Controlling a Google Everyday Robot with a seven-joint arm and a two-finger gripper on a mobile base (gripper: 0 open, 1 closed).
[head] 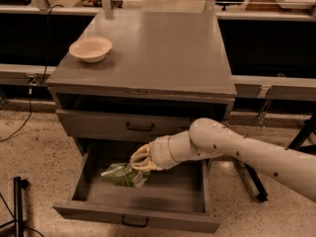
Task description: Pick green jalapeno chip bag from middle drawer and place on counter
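Note:
The middle drawer (143, 215) is pulled open at the bottom of the cabinet. My gripper (140, 160) reaches into it from the right, fingers pointing left. It is shut on the right edge of the green jalapeno chip bag (122, 175), which hangs from the fingers a little above the drawer floor. The grey counter (163, 53) is the cabinet's top, above the gripper.
A cream bowl (91, 48) stands on the counter's left side. A closed grey drawer (113, 124) sits directly above the open one, with an open slot above it. A dark stand (18, 201) is on the floor at left, and a dark leg (256, 181) at right.

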